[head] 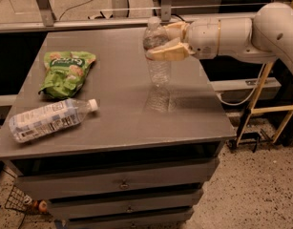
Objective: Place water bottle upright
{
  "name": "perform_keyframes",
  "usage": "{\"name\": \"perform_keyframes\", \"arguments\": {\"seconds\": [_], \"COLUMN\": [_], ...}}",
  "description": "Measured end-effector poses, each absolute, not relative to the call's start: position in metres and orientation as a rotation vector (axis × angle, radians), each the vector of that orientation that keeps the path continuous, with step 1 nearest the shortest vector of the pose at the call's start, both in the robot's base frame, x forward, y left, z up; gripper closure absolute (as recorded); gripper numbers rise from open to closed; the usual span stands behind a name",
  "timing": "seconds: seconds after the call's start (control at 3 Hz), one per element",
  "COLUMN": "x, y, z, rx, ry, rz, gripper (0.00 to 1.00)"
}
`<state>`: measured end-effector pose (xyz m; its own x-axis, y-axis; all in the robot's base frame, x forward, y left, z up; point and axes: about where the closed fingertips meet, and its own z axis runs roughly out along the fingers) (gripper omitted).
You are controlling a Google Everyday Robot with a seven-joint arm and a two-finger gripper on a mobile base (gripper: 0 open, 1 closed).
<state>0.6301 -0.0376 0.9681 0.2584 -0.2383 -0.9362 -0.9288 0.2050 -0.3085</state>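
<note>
The water bottle (158,67) is a small clear ribbed bottle with a pale cap. It stands upright at the back right of the grey table (117,113), its base at or just above the tabletop. My gripper (159,41) reaches in from the right and is shut on the bottle's upper part. One tan finger (169,52) lies in front of the bottle and the other behind it. The bottle's label is mostly hidden by the fingers.
A longer bottle with a white printed label (48,119) lies on its side at the front left. A green snack bag (65,71) lies at the left. The table's right edge is close to the bottle. Metal frames stand behind the table and a yellow stand to its right.
</note>
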Motion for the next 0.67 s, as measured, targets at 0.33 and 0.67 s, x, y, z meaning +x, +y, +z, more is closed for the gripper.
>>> {"name": "perform_keyframes", "arguments": {"seconds": [0.33,0.67], "x": [0.6333,0.638], "y": [-0.0408,-0.0447], "z": [0.9622,0.9567], "rx": [-1.26,-1.214], "ry": [1.188,1.173], "rz": [0.735,0.771], "gripper": [1.0,1.0]}}
